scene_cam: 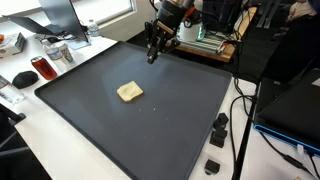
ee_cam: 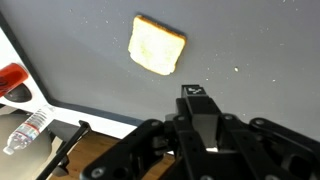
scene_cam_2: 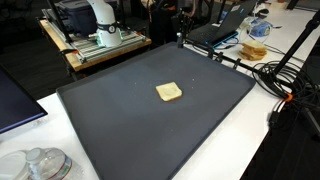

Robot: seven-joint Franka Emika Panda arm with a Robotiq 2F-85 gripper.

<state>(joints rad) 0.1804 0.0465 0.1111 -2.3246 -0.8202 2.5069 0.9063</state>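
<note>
A pale slice of bread lies flat near the middle of a large dark mat. My gripper hangs above the mat's far edge, well away from the bread and holding a small dark object. In the wrist view the gripper has its black fingers partly closed with the small dark object between them. The bread sits ahead of the fingertips and a little to the left.
A red can, a black mouse and a plastic bottle lie beside the mat. A small black device and cables sit on the white table. A laptop stands near the arm's base.
</note>
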